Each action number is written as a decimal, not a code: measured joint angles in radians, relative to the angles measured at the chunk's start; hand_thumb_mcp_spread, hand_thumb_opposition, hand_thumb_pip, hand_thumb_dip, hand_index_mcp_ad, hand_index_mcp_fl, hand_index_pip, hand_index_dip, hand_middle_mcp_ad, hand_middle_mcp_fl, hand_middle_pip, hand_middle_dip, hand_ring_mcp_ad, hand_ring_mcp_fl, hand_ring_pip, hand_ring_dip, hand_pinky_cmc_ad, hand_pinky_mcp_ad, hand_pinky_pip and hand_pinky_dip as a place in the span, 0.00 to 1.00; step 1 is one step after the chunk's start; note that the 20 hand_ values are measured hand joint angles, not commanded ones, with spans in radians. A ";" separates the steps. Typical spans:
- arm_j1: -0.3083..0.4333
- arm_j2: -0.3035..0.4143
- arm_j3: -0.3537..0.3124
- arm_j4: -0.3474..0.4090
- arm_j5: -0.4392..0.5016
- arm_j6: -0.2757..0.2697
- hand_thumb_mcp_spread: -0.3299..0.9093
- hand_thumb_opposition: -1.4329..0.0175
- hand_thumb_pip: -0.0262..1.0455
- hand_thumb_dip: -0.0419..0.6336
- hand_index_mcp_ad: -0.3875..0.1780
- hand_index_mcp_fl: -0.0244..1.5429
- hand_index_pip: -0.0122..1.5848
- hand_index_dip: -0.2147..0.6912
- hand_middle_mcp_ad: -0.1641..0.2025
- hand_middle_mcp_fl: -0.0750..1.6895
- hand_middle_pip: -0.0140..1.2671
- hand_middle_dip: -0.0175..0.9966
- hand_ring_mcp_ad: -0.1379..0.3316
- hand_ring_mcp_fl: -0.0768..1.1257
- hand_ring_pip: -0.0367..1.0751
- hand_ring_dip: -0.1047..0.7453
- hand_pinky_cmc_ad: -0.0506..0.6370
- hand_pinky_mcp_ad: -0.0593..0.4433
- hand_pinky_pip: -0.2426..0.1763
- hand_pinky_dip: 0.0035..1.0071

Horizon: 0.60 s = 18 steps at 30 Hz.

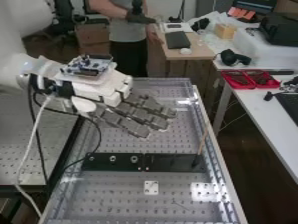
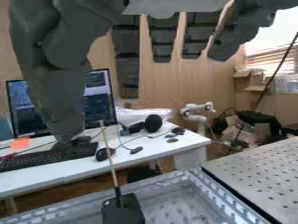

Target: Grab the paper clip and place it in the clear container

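The hand (image 1: 136, 114) hangs palm down above the perforated bench (image 1: 113, 192), fingers released, nearly straight and slanting down toward the high view's right, holding nothing. What may be the paper clip (image 1: 181, 205), too faint to be sure of, lies flat near the white holed plate (image 1: 151, 183), its long axis running diagonally across the bench; which end leads, I cannot tell.
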 joint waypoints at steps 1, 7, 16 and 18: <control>-0.024 -0.013 0.001 0.006 -0.030 0.000 0.60 0.48 0.51 0.36 0.56 0.27 0.32 0.29 0.65 0.04 0.11 0.10 0.58 0.07 0.09 0.14 0.39 0.38 0.44 0.17; -0.130 -0.097 0.039 0.024 -0.182 -0.009 0.61 0.46 0.52 0.39 0.56 0.30 0.47 0.29 0.65 0.04 0.12 0.11 0.57 0.06 0.10 0.14 0.38 0.38 0.44 0.17; -0.234 -0.243 0.174 0.004 -0.381 -0.045 0.65 0.43 0.52 0.41 0.53 0.29 0.63 0.33 0.65 0.04 0.12 0.13 0.57 0.06 0.10 0.14 0.40 0.38 0.44 0.17; -0.247 -0.271 0.204 -0.001 -0.410 -0.051 0.64 0.42 0.52 0.42 0.53 0.28 0.66 0.34 0.65 0.04 0.12 0.13 0.57 0.06 0.10 0.14 0.40 0.39 0.44 0.17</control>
